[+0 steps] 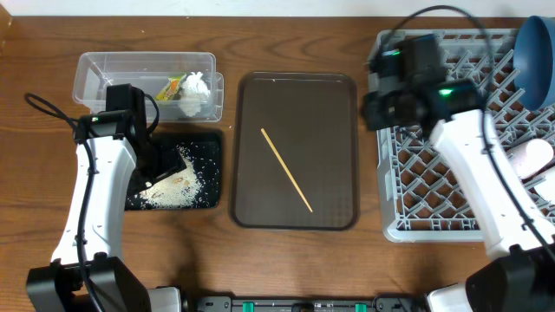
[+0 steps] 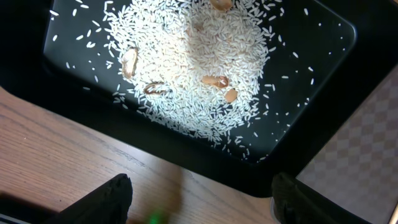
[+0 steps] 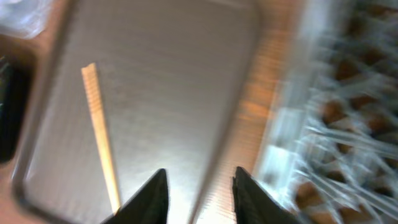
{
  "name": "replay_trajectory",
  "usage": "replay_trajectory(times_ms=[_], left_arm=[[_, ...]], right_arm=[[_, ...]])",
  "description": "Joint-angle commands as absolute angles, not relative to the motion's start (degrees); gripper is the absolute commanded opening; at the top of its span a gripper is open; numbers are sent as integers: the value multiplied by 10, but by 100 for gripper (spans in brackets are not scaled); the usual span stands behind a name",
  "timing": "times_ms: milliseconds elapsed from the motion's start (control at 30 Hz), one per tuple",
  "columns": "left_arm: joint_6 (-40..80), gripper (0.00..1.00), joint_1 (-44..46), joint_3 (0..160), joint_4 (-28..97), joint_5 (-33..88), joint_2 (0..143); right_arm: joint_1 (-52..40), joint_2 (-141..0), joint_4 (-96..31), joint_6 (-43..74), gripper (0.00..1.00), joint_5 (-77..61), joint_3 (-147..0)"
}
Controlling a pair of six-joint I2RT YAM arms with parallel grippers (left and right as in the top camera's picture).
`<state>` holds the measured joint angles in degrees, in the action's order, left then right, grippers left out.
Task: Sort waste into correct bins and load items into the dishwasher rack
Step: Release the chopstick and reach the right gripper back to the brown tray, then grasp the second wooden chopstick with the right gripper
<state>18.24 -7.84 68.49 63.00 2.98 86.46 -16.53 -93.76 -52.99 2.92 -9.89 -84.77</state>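
Observation:
One wooden chopstick point(image 1: 286, 169) lies diagonally on the brown serving tray point(image 1: 338, 130); it also shows in the right wrist view point(image 3: 101, 140). The black tray point(image 1: 208, 147) holds white rice scraps point(image 1: 178, 186), seen close in the left wrist view point(image 2: 193, 62). The clear tub point(image 1: 95, 69) holds the wrapper point(image 1: 173, 87) and the white tissue point(image 1: 198, 85). The grey rack point(image 1: 434, 208) holds the dark blue plate point(image 1: 536, 52) and a pinkish cup point(image 1: 531, 158). My left gripper point(image 2: 202, 199) is open and empty above the black tray's edge. My right gripper point(image 3: 200, 186) is open and empty over the brown tray's right rim.
Several peanut-like bits point(image 2: 214, 81) lie in the rice. The brown tray sits between the black tray and the rack. Bare wooden table point(image 1: 295, 260) lies along the front edge. The right wrist view is motion-blurred.

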Motion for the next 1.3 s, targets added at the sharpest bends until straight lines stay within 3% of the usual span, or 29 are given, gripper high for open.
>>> replay_trajectory(times_ms=[0,67,300,700,867,1100,1267], left_arm=[[188,76,-81,686,631,26,861],[188,76,-81,686,631,26,861],[188,76,-81,686,632,26,861],[188,76,-81,686,632,26,861],[188,76,-81,686,632,26,861],[188,76,-81,686,632,26,861],[188,76,-81,686,632,26,861]], right_arm=[[-221,-965,-525,-5,43,-137,-838],[-259,-993,-514,-5,47,-136,-837],[-345,-1095,-481,4,47,-135,-837],[-401,-1210,-465,58,42,-65,-837],[-404,-1223,-467,95,32,-27,-837],[-404,-1223,-469,104,3,-17,-837],[-403,-1223,-480,133,1,-17,-837]])
